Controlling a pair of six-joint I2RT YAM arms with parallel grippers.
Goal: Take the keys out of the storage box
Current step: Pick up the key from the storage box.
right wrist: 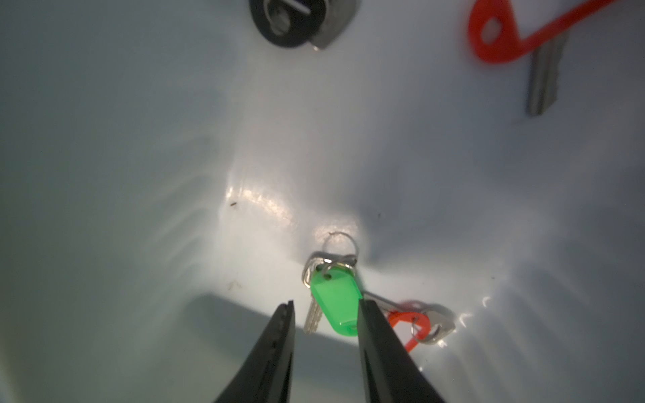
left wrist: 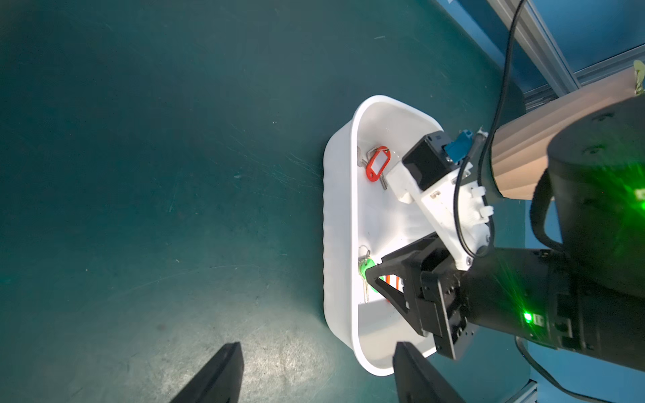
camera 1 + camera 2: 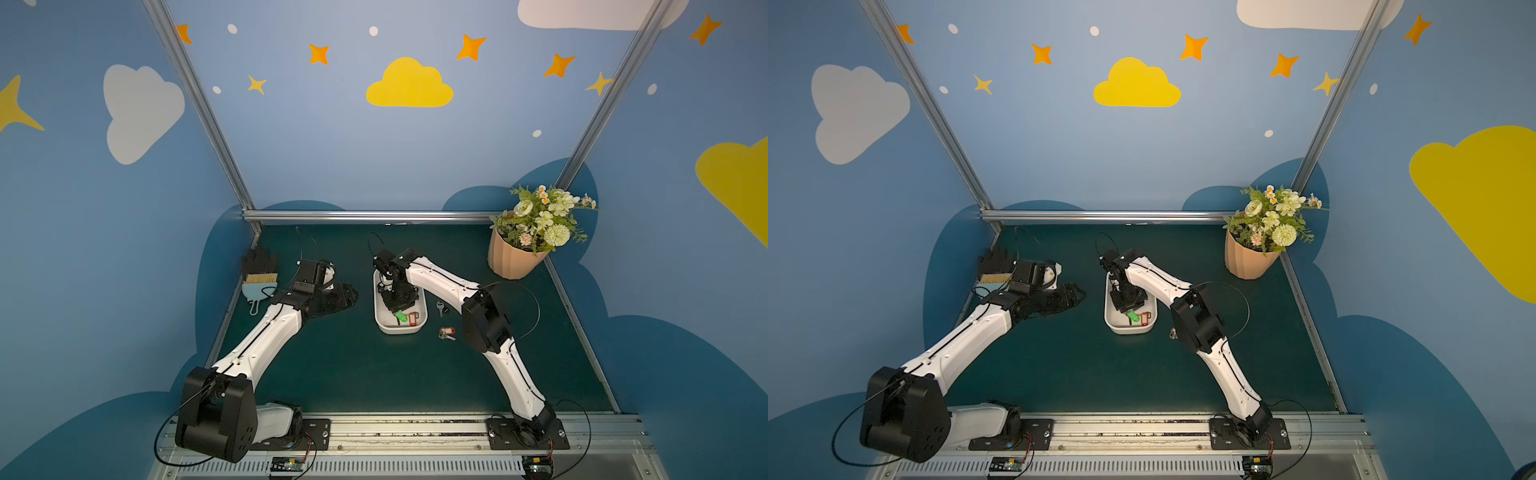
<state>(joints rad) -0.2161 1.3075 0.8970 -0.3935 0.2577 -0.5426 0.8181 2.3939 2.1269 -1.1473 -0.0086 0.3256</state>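
Straddling green-tagged silver key [image 1: 335,303] lengthwise inside white plastic box [image 3: 400,330] — my right jaws unclenched; left jaws released, farther.

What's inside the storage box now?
Inside the storage box: a green-tagged key, an orange-tagged key beside it, a red-tagged key, a black-headed key. The right gripper covers part of the floor.

Storage box [image 2: 336,223] glossy white plastic; keys [image 1: 311,315] shiny metal.
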